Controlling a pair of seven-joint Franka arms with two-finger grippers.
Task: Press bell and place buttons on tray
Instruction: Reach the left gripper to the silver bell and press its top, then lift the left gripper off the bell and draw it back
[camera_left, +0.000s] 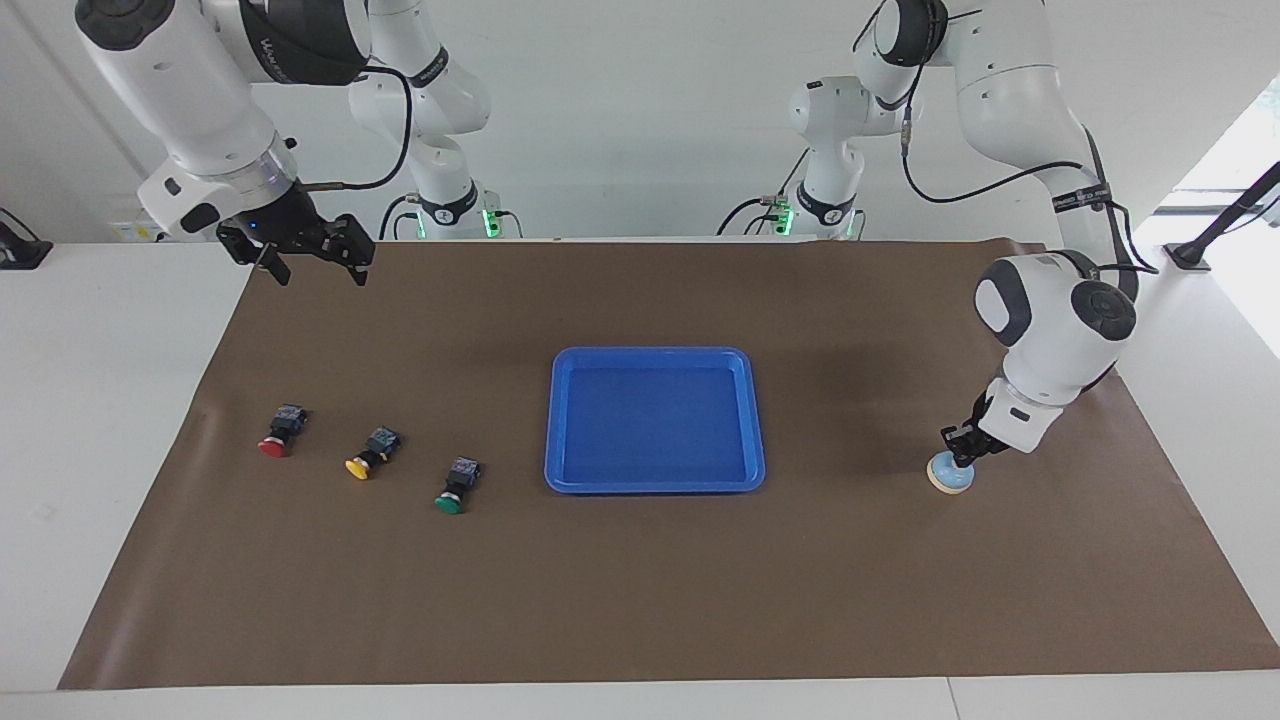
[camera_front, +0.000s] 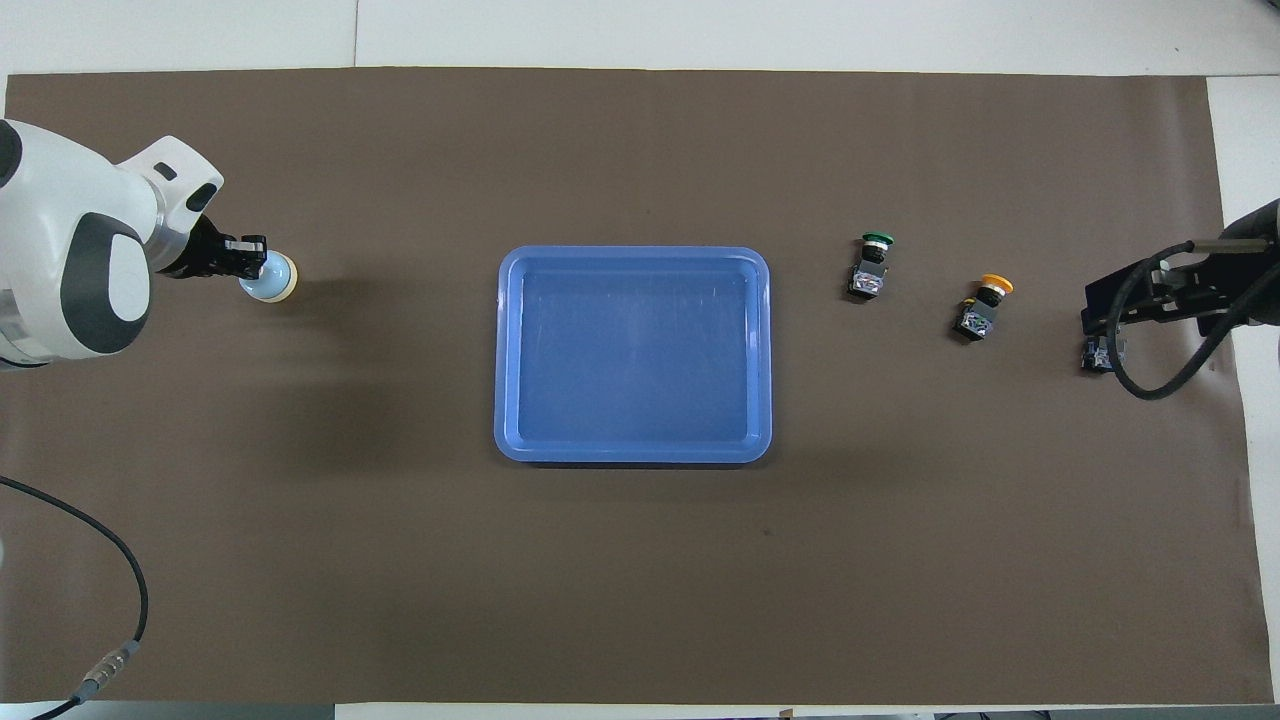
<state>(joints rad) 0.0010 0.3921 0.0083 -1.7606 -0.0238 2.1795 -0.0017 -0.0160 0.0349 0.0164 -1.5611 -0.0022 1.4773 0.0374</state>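
Sitting under the left tool (camera_left: 958, 451), touching: bell (camera_left: 950, 476).

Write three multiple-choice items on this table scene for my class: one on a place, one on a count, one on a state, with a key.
1. Where is the left hand?
A. on the bell
B. over the tray
C. by the red button

2. How many buttons lie in the tray?
A. none
B. two
C. three

3. How is the right hand?
A. shut on a button
B. open, holding nothing
C. pressing the bell

Key:
1 A, its tip sits on top of the bell.
2 A, the red button, yellow button and green button all lie on the mat beside the tray.
3 B, it hangs in the air with fingers apart.
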